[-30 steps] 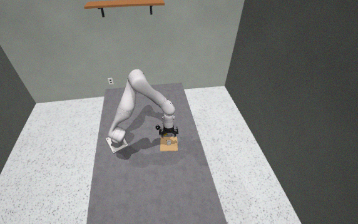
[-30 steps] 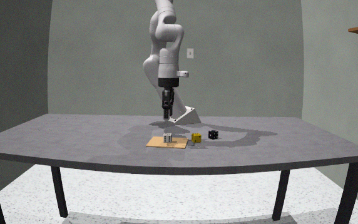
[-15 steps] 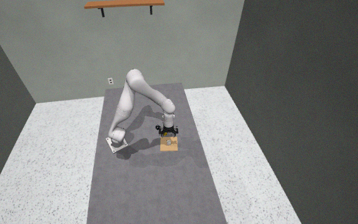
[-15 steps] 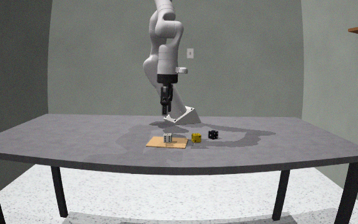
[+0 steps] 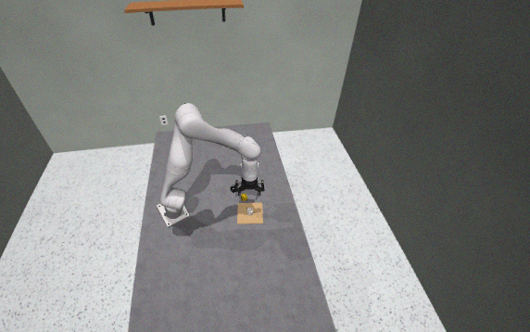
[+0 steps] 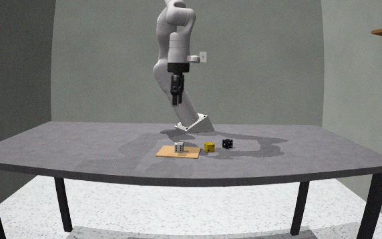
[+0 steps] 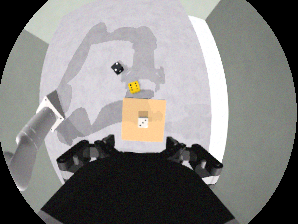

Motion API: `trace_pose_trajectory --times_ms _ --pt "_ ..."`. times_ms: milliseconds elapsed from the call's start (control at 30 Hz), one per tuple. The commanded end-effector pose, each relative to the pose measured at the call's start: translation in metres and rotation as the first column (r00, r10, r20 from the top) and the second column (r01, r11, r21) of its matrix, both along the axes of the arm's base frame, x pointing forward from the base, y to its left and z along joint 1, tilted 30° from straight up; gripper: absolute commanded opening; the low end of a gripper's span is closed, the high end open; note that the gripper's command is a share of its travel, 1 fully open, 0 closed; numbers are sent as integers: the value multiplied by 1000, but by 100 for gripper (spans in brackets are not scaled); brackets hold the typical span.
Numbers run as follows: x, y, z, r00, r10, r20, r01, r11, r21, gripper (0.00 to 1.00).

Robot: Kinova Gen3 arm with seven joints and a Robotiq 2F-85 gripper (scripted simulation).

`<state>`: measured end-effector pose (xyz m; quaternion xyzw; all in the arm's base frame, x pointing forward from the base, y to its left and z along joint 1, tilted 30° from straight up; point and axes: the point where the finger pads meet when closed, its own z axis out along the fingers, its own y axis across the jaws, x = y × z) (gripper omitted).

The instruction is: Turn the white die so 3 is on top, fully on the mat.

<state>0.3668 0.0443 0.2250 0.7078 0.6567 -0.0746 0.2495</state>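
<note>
Top cam sits high and far, angled down; exterior cam looks level across the bench (image 6: 67, 147); wrist cam stares straight down from the hand (image 6: 177, 100). All share the mat (image 6: 167, 153) below the hand.

Matt grey table (image 6: 83, 147), cardboard-like tan mat (image 6: 167, 153), smooth glossy white arm (image 5: 204, 127).

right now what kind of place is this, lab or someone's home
Most likely a bare test room for robot work, not a home. One white arm is bolted to a long grey table holding only a tan mat and three dice. Otherwise there are plain walls, a speckled floor and one wooden shelf.
</note>
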Motion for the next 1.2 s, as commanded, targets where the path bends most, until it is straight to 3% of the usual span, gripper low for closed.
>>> trace_pose_trajectory --times_ms 0,233,1167 --pt "-1 15 11 1000 28 9 -28 1000 15 100" --pt "-3 21 22 1000 28 9 -28 1000 15 100" --pt "-4 21 22 1000 28 9 -28 1000 15 100"
